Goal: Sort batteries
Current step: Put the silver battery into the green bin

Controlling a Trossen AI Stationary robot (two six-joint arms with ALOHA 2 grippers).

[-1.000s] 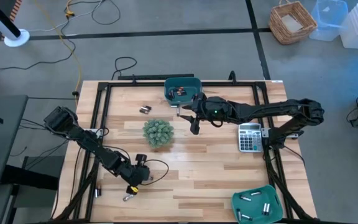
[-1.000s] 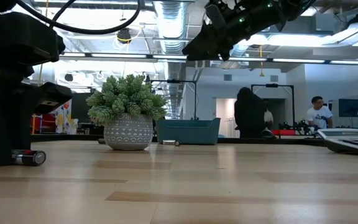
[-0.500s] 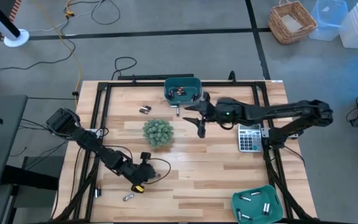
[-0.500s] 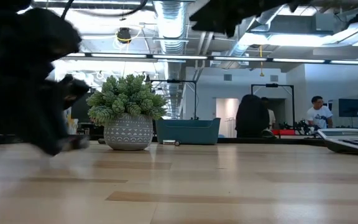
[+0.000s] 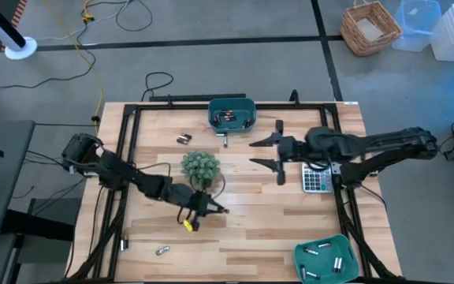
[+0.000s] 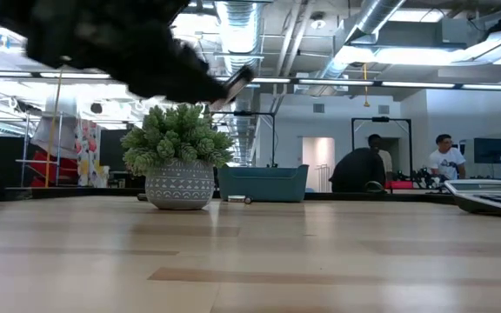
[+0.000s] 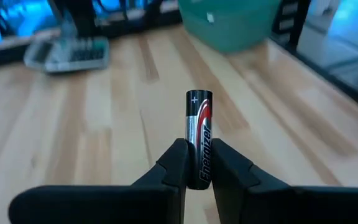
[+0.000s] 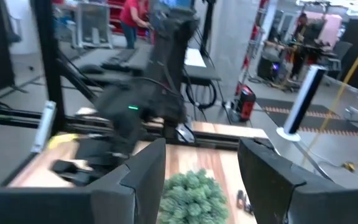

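Moved from the counter's (image 5: 290, 221) near-left corner, the left gripper (image 7: 197, 163) is clenched on a battery (image 7: 198, 137) beside the plant (image 5: 200, 167). The right gripper (image 5: 273, 151) is held released above the counter.

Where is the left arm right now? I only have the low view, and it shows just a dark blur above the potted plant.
Observer: The left gripper is over the table's middle, just in front of the potted plant.
Operator: Is it carrying anything?
Observer: Yes, its jaws are shut on a black battery that sticks out past them.
Operator: And the right arm?
Observer: The right gripper hangs with jaws open beside the calculator, holding nothing.
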